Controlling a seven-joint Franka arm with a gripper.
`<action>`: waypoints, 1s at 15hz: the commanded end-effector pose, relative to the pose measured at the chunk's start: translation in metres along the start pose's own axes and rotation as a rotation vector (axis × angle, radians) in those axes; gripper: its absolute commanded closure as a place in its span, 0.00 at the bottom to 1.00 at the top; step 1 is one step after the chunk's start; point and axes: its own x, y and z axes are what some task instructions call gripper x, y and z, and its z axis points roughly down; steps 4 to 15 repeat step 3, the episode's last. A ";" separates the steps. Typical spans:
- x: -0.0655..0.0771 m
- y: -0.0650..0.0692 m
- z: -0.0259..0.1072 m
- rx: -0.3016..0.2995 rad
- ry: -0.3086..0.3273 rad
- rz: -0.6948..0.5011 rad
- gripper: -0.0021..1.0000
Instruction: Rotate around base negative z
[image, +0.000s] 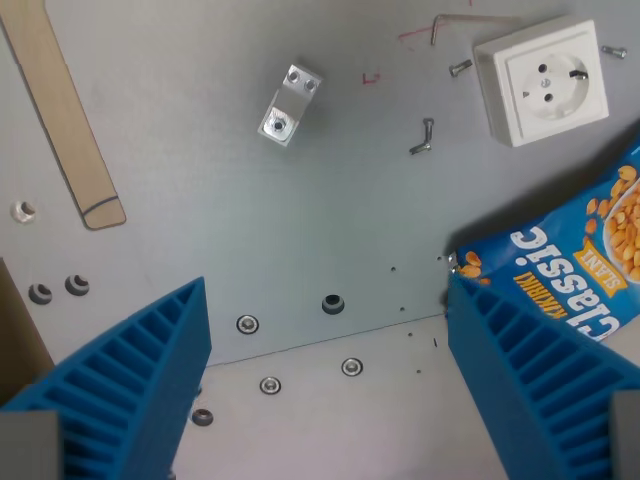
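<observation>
A grey metal table (200, 250) is seen from above in the wrist view. At the wrist view's left, a flat wooden stick (62, 110) is laid aslant on the plate, with two small dark bolt heads (58, 289) set below it near the edge. Lower left, one blue ribbed finger (125, 390) of the gripper (330, 385) is seen; the other is matched at the lower right, and the pincer is held wide apart with nothing caught between its fingers, only bare plate and several screw holes (333, 304) being shown in the gap. Towards the upper middle, a small aluminium bracket (289, 104) is laid on the plate, well apart from the fingers. Further right, a bent screw (423, 138) and a thin hex key (465, 22) are found, and beside them a white wall socket (541, 79) is placed. At the wrist view's right, a blue peanut bag (570, 260) is partly covered by the right-hand finger.
</observation>
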 end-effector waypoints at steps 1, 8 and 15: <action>0.000 0.000 -0.003 0.007 0.002 0.172 0.00; 0.000 0.000 -0.003 0.007 0.002 0.199 0.00; 0.000 0.000 -0.003 0.007 0.002 0.199 0.00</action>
